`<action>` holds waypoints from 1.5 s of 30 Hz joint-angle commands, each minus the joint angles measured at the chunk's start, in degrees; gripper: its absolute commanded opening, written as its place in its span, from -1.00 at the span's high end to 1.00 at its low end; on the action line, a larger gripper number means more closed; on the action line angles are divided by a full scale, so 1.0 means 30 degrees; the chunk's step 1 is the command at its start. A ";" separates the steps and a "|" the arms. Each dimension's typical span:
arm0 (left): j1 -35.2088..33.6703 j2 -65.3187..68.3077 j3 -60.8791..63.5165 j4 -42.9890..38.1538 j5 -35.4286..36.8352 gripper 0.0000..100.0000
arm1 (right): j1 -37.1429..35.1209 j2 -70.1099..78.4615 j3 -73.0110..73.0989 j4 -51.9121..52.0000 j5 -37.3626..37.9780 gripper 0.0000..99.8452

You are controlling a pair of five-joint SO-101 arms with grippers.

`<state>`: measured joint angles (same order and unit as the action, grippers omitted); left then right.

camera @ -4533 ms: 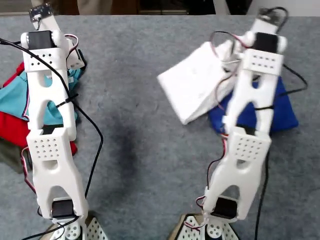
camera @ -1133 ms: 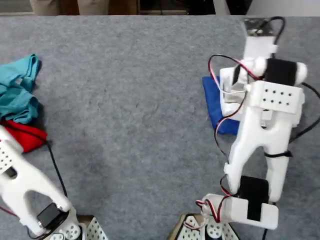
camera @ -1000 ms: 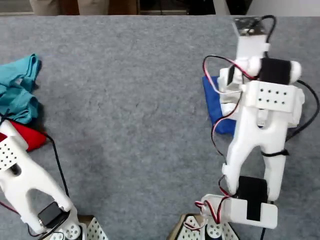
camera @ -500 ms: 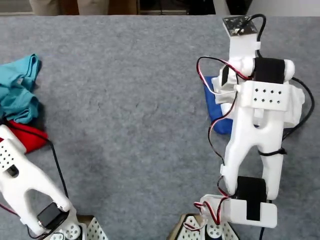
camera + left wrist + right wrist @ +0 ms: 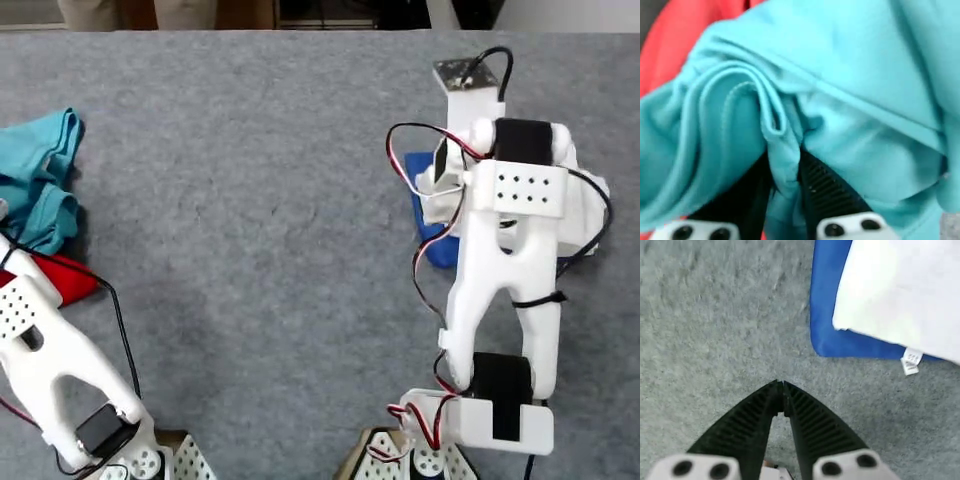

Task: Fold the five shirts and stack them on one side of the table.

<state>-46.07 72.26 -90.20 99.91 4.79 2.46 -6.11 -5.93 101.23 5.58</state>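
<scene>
Your left gripper (image 5: 784,165) pinches a fold of the teal shirt (image 5: 865,75) — your right gripper (image 5: 780,387), fingers together, hangs beside the blue shirt (image 5: 825,300).

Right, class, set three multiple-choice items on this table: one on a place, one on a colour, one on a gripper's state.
1. The white shirt lies: A on the blue shirt; B under it; C apart from it.
2. The shirt in the left gripper is: A teal; B red; C white.
3. The right gripper is: A open; B shut, empty; C shut on cloth.
Key: 1 A, white overlaps blue in the right wrist view. 2 A, the teal shirt is pinched in it. 3 B, its tips meet over the table.
</scene>
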 commanded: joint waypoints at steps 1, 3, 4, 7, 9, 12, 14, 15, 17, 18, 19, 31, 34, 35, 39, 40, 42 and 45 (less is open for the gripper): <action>0.0293 -0.2154 -0.1289 0.0322 -0.0059 0.96 | -0.0220 -0.1099 0.0073 -0.0117 0.0205 0.99; 0.0469 -0.3150 -0.1465 0.0322 -0.0059 0.96 | -0.0220 -0.1040 0.0073 -0.0117 0.0205 0.99; 0.0498 -0.3707 -0.1436 0.0322 -0.0059 0.96 | -0.0220 -0.1011 0.0103 -0.0117 0.0205 0.99; 0.0557 -0.5407 -0.1348 0.0322 -0.0059 0.96 | -0.0220 -0.1099 0.0220 -0.0088 0.0205 0.99; 0.0703 -0.6462 -0.1348 0.0352 -0.0059 0.96 | -0.0220 -0.1099 0.0220 0.0234 0.0205 0.99; 0.0791 -0.7897 -0.1348 0.0352 -0.0059 0.96 | -0.0220 -0.1070 0.0220 0.0264 0.0205 0.99; 0.0879 -0.8630 -0.1348 0.0352 -0.0059 0.96 | -0.0220 -0.1070 0.0220 0.0264 0.0205 0.99; 0.0879 -0.8864 -0.1348 0.0352 -0.0059 0.96 | -0.0220 -0.1040 0.0220 0.0264 0.0205 0.99; 0.0850 -0.9245 -0.1348 0.0352 -0.0059 0.96 | -0.0220 -0.1040 0.0190 0.0264 0.0205 0.99; 0.0821 -0.9304 -0.1348 0.0352 -0.0059 0.95 | -0.0220 -0.1040 0.0190 0.0264 0.0205 0.99; 0.0821 -0.9304 -0.1348 0.0352 -0.0059 0.95 | -0.0220 -0.1040 0.0190 0.0264 0.0234 0.99; 0.0205 -0.8835 -0.0645 0.0322 -0.0059 0.75 | -0.0220 -0.0982 0.0073 0.0264 0.0234 0.99; 0.0234 -0.8249 0.0234 0.0322 -0.0059 0.75 | -0.0220 -0.0982 0.0073 0.0264 0.0176 0.99; 0.0234 -0.8015 0.0527 0.0322 -0.0059 0.76 | -0.0220 -0.0982 0.0073 0.0264 0.0176 0.99; 0.0117 -0.6901 0.1377 0.0322 -0.0059 0.80 | -0.0220 -0.1099 0.0073 0.0264 0.0205 0.99; 0.0088 -0.6608 0.1407 0.0322 -0.0059 0.80 | -0.0220 -0.1099 0.0103 0.0264 0.0205 0.99; -0.0293 -0.5875 0.1641 0.0293 -0.0088 0.80 | -0.0220 -0.1099 0.0132 0.0264 0.0176 0.99; -0.0381 -0.4322 0.1524 0.0264 -0.0088 0.80 | -0.0220 -0.1099 0.0161 0.0264 0.0117 0.99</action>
<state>-46.59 57.58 -85.19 100.35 4.97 2.55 -6.11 -5.32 101.23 5.85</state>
